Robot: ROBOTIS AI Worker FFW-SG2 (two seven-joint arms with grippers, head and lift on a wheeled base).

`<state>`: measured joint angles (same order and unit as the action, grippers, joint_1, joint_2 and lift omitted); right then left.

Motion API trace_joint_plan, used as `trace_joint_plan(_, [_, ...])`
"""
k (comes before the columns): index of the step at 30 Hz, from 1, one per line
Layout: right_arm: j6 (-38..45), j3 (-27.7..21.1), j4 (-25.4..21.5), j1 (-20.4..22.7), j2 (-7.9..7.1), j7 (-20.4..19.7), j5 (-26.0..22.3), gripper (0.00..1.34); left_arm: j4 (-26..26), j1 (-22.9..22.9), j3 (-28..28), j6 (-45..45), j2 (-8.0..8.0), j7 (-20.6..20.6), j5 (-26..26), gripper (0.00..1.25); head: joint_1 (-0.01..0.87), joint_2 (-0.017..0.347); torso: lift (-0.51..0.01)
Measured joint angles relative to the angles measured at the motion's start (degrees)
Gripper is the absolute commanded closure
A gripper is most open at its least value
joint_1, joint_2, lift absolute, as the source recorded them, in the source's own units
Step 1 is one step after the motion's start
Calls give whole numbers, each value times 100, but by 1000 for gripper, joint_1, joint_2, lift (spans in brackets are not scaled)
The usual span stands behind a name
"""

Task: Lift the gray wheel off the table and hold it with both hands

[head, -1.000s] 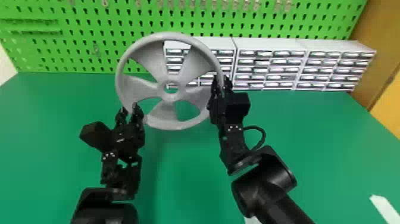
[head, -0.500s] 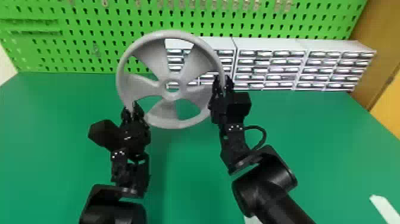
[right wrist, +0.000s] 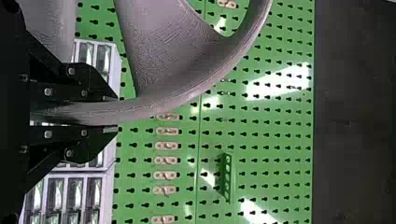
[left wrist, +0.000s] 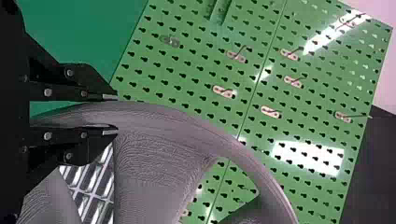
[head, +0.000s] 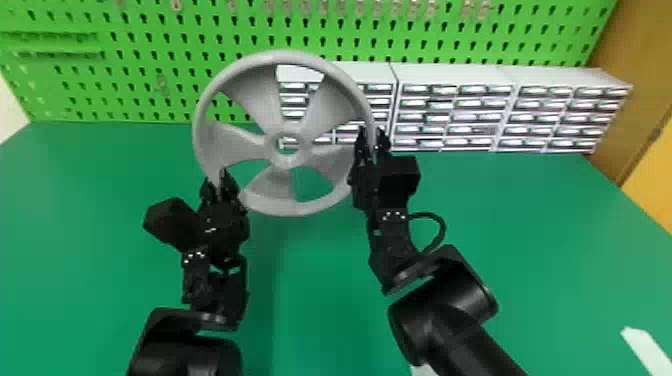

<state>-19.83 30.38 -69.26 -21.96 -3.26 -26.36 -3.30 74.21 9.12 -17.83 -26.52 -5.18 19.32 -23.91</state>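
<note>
Raised above the green table, the gray wheel (head: pixel 285 59) faces the head camera nearly upright, its spokes and hub showing. At its lower left rim my left gripper (head: pixel 218 186) is shut on it, and my right gripper (head: pixel 372 145) is shut on the right side of the rim. In the left wrist view the rim of the gray wheel (left wrist: pixel 154 114) runs between the two fingers of my left gripper (left wrist: pixel 116 115). The right wrist view shows the wheel's rim (right wrist: pixel 140 109) between the fingers of my right gripper (right wrist: pixel 116 114).
Behind the wheel, white drawer units (head: pixel 455 80) line the back of the green table (head: pixel 525 240). A green pegboard (head: pixel 150 65) with metal hooks rises behind them. A white object (head: pixel 645 347) lies near the table's right front.
My left gripper has shifted slightly right and up over the last second, and the wheel has risen a little with it. The right arm has hardly moved.
</note>
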Motion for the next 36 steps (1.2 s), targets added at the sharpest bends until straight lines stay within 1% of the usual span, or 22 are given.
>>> trace_joint_plan(10, [83, -22, 92, 75, 13, 0, -98, 1173, 157, -33, 144, 213, 0, 44, 82, 1009, 711, 15, -98])
trace_joint_plan(36, [85, -14, 105, 111, 0, -1, -101, 1173, 230, -34, 205, 353, 0, 53, 179, 1009, 711, 15, -98])
